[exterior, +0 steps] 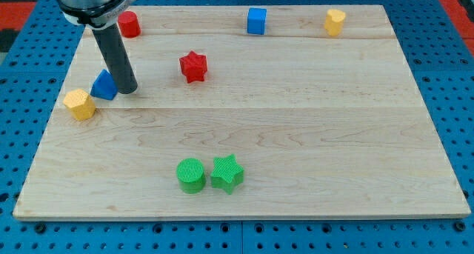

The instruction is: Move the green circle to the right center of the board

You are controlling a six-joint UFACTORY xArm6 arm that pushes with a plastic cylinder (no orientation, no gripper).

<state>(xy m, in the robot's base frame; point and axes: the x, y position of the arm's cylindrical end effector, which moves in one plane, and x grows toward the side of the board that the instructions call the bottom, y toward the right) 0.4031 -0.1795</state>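
The green circle [191, 175] lies near the view's bottom edge of the wooden board [311, 135], left of centre. A green star [227, 173] stands just right of it, with a small gap between them. My tip [127, 89] rests on the board at the view's upper left, right beside a blue triangle-like block [104, 85] and far from the green circle.
A yellow block [79, 104] lies at the left edge below the blue triangle. A red cylinder [129, 24] is at the top left, a red star [193, 67] near top centre, a blue cube [256, 21] at the top, and a yellow block [335, 21] at the top right.
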